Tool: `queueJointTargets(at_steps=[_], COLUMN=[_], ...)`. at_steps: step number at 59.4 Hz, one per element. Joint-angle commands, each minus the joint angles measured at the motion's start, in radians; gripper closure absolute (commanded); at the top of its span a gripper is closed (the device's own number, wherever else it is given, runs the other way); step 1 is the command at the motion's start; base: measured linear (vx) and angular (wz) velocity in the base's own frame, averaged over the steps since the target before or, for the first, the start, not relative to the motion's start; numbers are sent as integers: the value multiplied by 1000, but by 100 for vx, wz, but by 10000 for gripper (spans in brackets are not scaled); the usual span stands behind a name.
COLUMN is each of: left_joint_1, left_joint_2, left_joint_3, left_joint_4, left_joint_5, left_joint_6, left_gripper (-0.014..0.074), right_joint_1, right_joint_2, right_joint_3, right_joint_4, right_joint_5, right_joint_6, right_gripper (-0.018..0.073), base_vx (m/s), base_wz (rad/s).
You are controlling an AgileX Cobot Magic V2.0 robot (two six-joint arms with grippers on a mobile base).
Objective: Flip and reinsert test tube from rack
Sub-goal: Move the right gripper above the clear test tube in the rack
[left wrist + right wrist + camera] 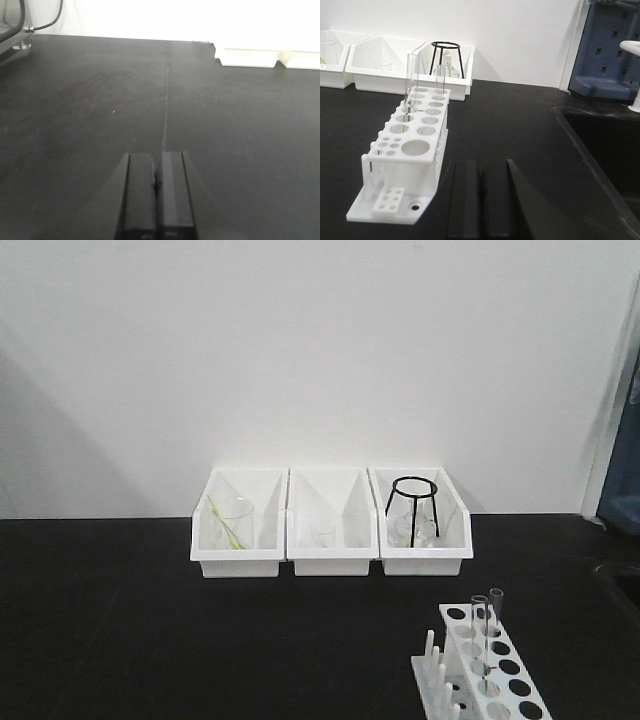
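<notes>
The white rack (490,665) stands at the front right of the black table, drying pegs on its left side. Two clear test tubes (480,625) stand upright in holes at its far end. In the right wrist view the rack (412,150) is just left of my right gripper (481,167), with the tubes (411,80) at its far end. The right gripper is shut and empty, low over the table. My left gripper (157,160) is shut and empty over bare black table. Neither gripper shows in the front view.
Three white open-front bins (330,525) stand against the back wall; the left holds a beaker (232,525), the right a black tripod stand (412,505). A sink basin (605,145) drops away at the right. A blue unit (612,47) stands behind it.
</notes>
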Motion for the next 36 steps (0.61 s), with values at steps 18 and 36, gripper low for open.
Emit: queueJointTargets(at_steps=[18,36], left_joint_1=[-7,-7], left_joint_2=[-11,-11], left_joint_3=[0,0], left_joint_4=[-4,-4], left_joint_5=[-86,-86], left_joint_6=[0,0], left_gripper=[603,603], right_joint_1=[-6,-6], right_joint_2=[-11,-11], right_joint_3=[0,0], right_joint_4=[-8,-8], right_joint_5=[-80,-80], right_joint_6=[-7,-7], right_gripper=[571,571], base_vx=[9,4], base_wz=[-1,0])
